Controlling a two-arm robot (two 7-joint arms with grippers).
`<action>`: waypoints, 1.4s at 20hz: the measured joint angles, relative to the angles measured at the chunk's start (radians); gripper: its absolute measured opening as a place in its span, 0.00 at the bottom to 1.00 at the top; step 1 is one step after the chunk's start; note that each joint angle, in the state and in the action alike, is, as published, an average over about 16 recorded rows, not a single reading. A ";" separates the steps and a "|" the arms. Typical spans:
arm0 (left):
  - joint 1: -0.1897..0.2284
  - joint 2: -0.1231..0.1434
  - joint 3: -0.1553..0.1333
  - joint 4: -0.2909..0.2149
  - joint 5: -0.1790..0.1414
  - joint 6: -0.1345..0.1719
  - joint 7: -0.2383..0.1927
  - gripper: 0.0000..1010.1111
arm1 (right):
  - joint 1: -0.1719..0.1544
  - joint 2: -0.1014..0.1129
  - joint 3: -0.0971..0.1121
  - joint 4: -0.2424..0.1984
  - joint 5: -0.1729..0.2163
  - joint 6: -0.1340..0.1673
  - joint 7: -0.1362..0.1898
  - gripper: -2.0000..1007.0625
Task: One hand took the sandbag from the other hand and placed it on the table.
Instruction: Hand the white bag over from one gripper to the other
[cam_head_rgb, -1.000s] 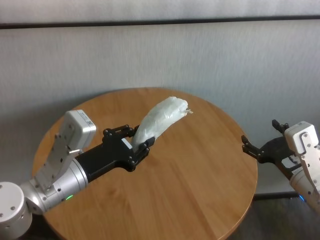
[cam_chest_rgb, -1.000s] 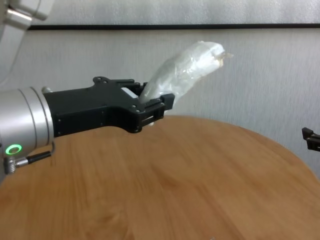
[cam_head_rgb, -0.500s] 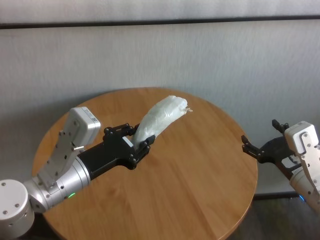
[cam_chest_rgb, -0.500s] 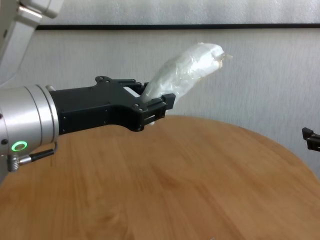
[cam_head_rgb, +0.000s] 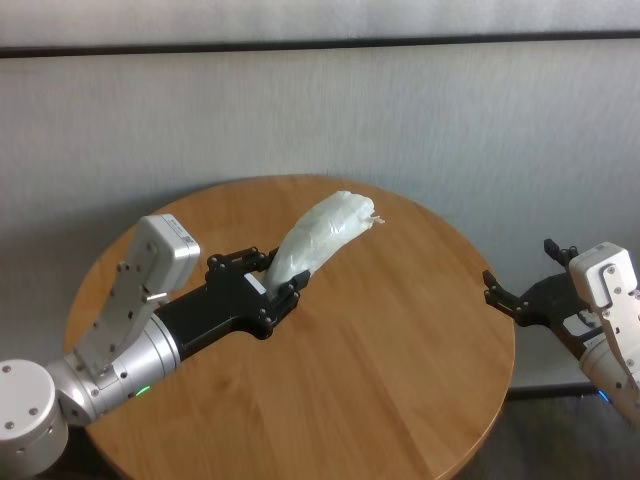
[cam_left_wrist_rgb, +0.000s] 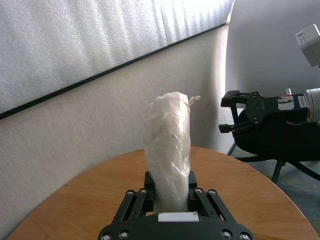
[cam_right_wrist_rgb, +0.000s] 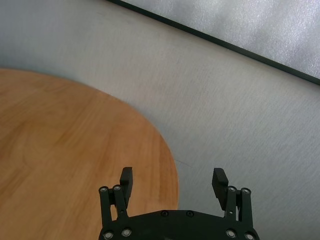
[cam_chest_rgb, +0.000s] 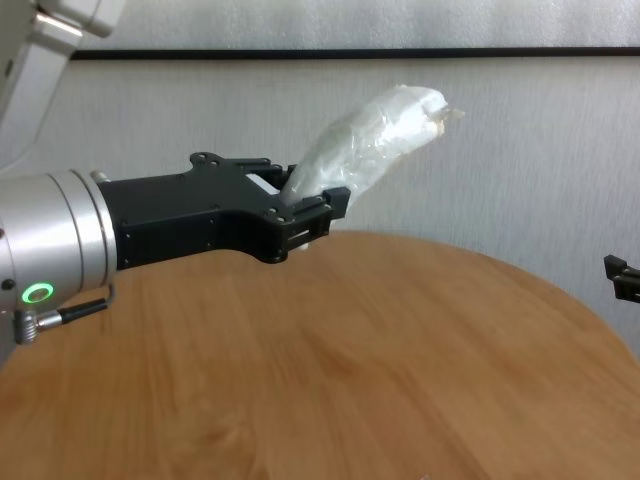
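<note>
Two pincers share this job, and only one is loaded. Nearest the body, the left arm reaches out over the round desk (cam_head_rgb: 400, 400), its silver wrist showing a green ring, and the left pincer (cam_head_rgb: 272, 282) is clenched on the lower end of the sandbag (cam_head_rgb: 320, 238). The grip sits low on the pouch, so most of the white, crinkled bag stands free above the fingers, leaning away from the arm with its tied tip uppermost. Judging by the task, that is deliberate: a long free stretch leaves the other side somewhere to take hold without the fingers of the two meeting. The bag is clear of the wood, held in the air above the desk's middle.

Farther off, beyond the desk's right edge and well apart from the bag, the right pincer (cam_head_rgb: 515, 298) hangs released, its jaws spread wide with nothing between them. In the left wrist view it faces the bag from the side, and in its own wrist view the open fingers (cam_right_wrist_rgb: 127, 181) frame the desk's rim and the wall behind. It looks ready to receive; the handover itself has not begun, and the setting down on the desk is yet to come.
</note>
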 joint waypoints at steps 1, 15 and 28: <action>0.000 0.000 0.000 0.000 0.000 0.000 0.000 0.38 | 0.000 0.000 0.000 0.000 0.000 0.000 0.000 0.99; 0.001 -0.001 -0.001 0.002 -0.001 -0.003 -0.001 0.38 | 0.000 0.000 0.000 0.000 0.000 0.000 0.000 0.99; 0.002 -0.001 -0.002 0.002 -0.002 -0.004 -0.001 0.38 | 0.000 0.000 0.000 0.000 0.000 0.000 0.000 0.99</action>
